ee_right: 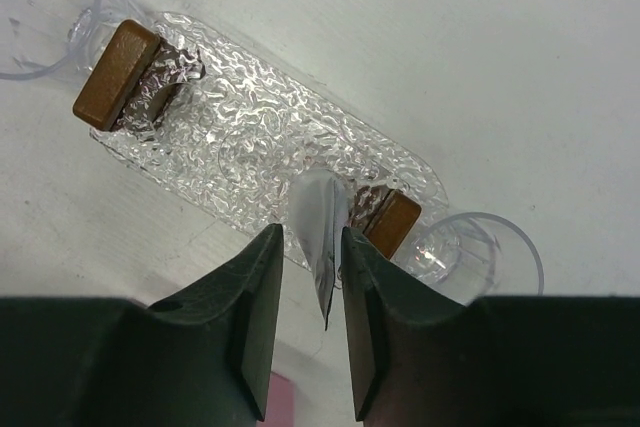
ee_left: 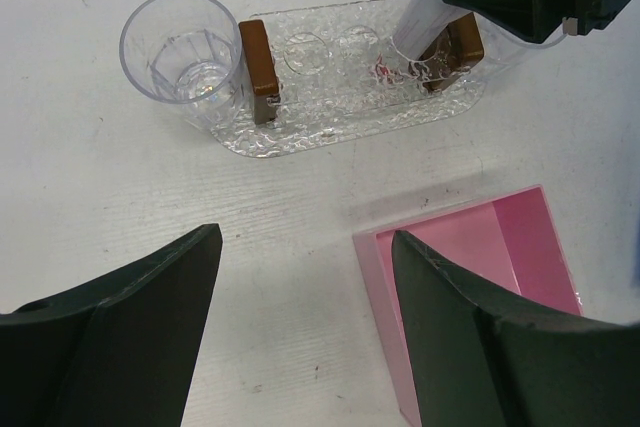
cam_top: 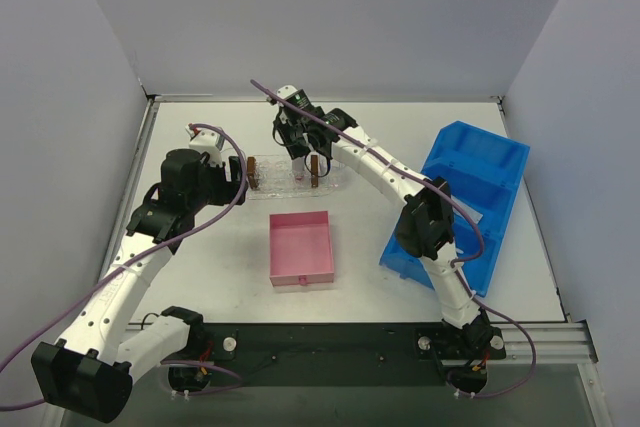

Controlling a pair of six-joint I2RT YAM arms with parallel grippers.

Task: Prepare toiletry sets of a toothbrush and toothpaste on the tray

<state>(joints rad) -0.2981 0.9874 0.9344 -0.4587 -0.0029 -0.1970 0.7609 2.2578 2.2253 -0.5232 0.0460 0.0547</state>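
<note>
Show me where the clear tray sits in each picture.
Top view: tray at upper middle, beyond the pink box.
Left wrist: top centre, beside a cup.
Right wrist: slanting across the middle.
Shared landmark: the brown block at each end of the tray.

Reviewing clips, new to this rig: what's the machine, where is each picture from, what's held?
Two robot arms are bolted at a table's near edge. One picture looks down from above; the other two come from wrist cameras. On the table: a clear tray, a clear cup at its end, a pink box, a blue bin. The left hand is open, empty. The right hand is over the tray, a toothpaste tube between its fingers; whether it grips, I cannot tell.
</note>
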